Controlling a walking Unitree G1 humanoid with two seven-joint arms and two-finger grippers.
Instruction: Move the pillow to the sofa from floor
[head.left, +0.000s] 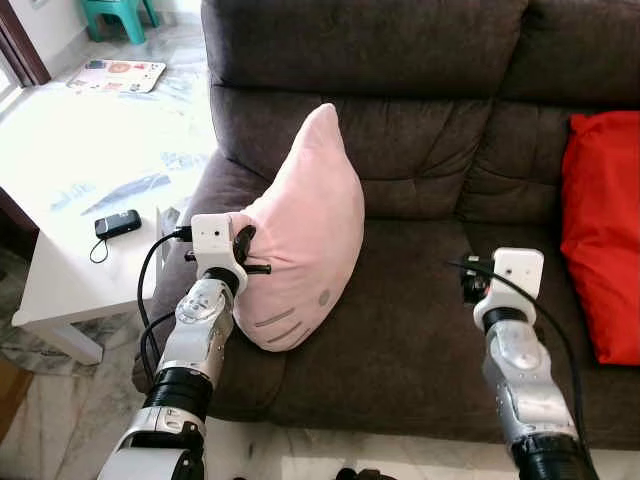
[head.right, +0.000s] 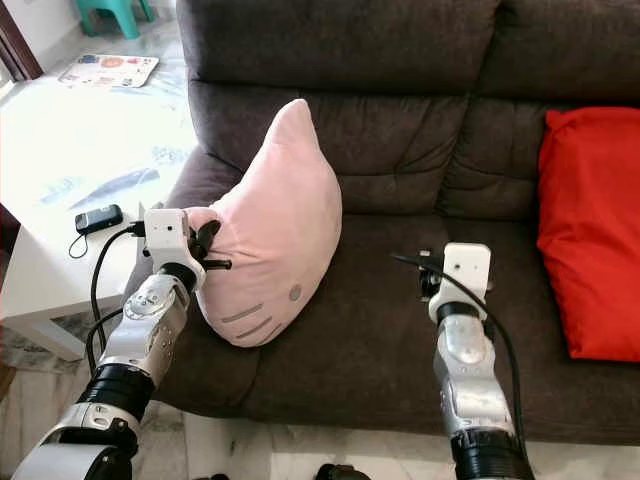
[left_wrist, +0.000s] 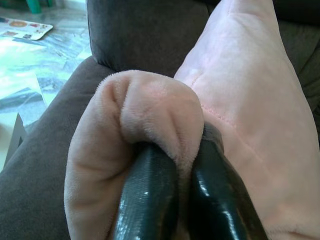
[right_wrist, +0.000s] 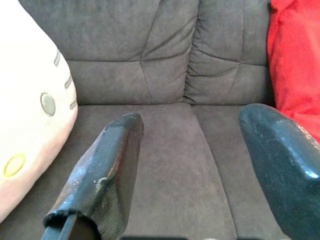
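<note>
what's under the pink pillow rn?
The sofa seat cushion; the pink pillow stands on it, a fold pinched by the left gripper. The contact patch underneath is hidden.

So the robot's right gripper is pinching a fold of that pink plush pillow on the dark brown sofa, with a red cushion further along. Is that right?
Not quite: the left gripper does the pinching. The left wrist view shows its jaws shut on a fold of the pink plush pillow. The right gripper hangs open over the dark brown sofa, holding nothing. The red cushion is there as you say.
</note>
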